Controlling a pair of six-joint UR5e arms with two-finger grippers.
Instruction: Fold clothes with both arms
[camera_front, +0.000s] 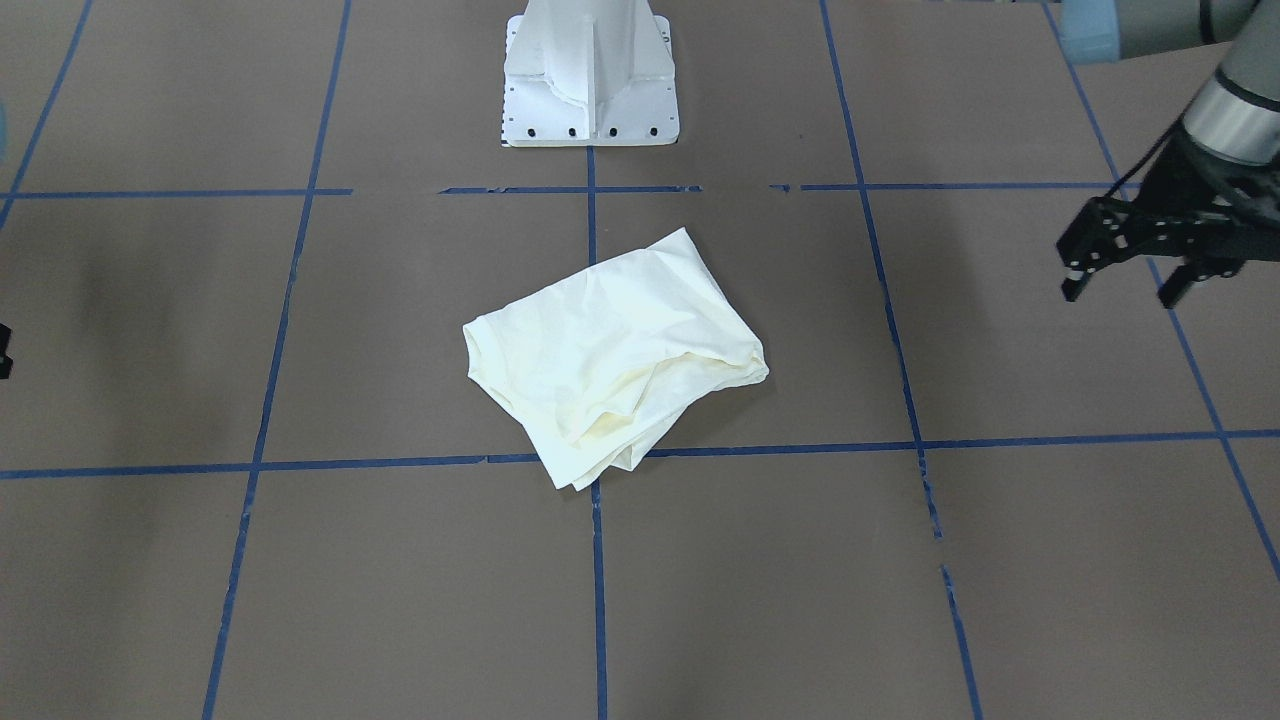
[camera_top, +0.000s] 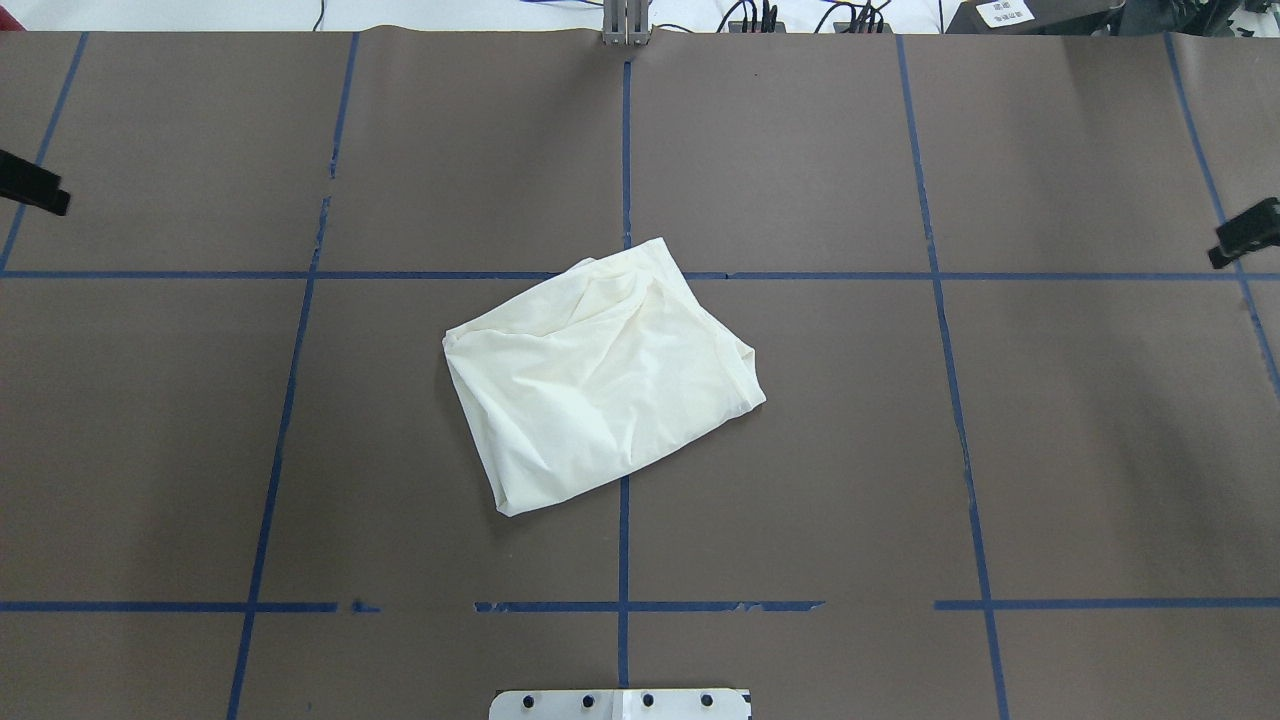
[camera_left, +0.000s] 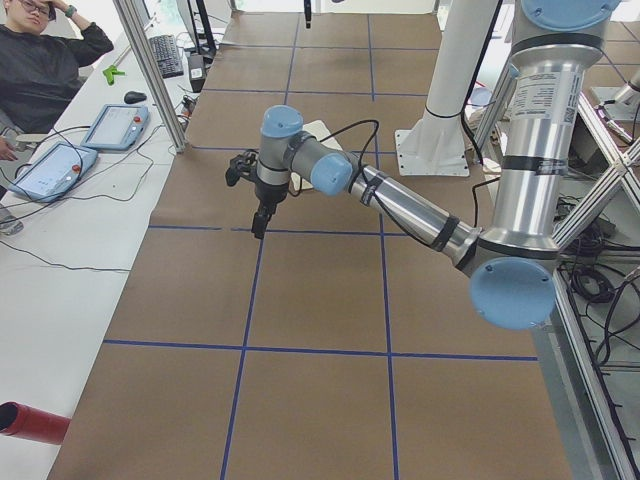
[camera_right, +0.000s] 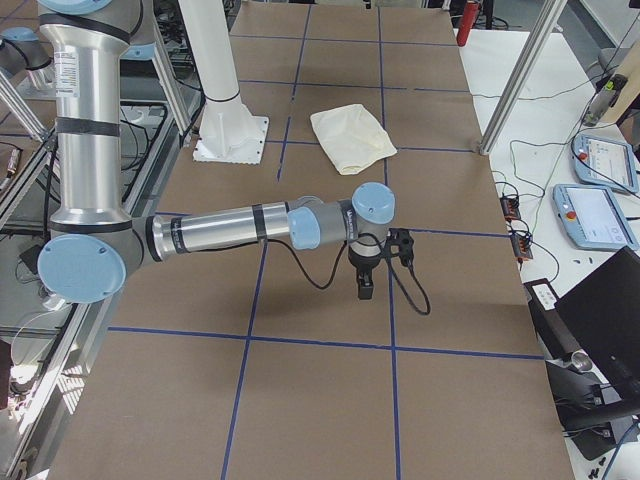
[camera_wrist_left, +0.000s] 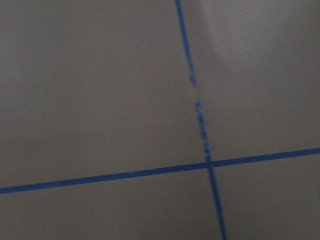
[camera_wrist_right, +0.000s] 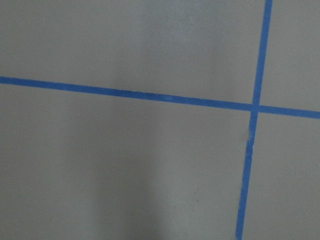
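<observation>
The cream T-shirt (camera_front: 610, 360) lies folded into a rumpled bundle at the middle of the brown table (camera_front: 1000, 560), plain side up with its print hidden. It also shows in the overhead view (camera_top: 600, 380) and in both side views (camera_left: 318, 130) (camera_right: 352, 137). My left gripper (camera_front: 1120, 292) hangs open and empty above the table, far off to the shirt's side (camera_left: 258, 225). Only a black sliver of it shows at the overhead view's left edge (camera_top: 30, 183). My right gripper (camera_right: 365, 285) hovers over the opposite end, a sliver overhead (camera_top: 1245, 232); it is open. Both wrist views show only bare table and blue tape.
The white pedestal base (camera_front: 590, 80) stands behind the shirt. Blue tape lines (camera_top: 625, 500) grid the table. An operator (camera_left: 40, 60) sits beside tablets (camera_left: 115, 125) past the far edge, near a metal frame post (camera_left: 150, 70). Teach pendants (camera_right: 595, 215) lie on the side bench.
</observation>
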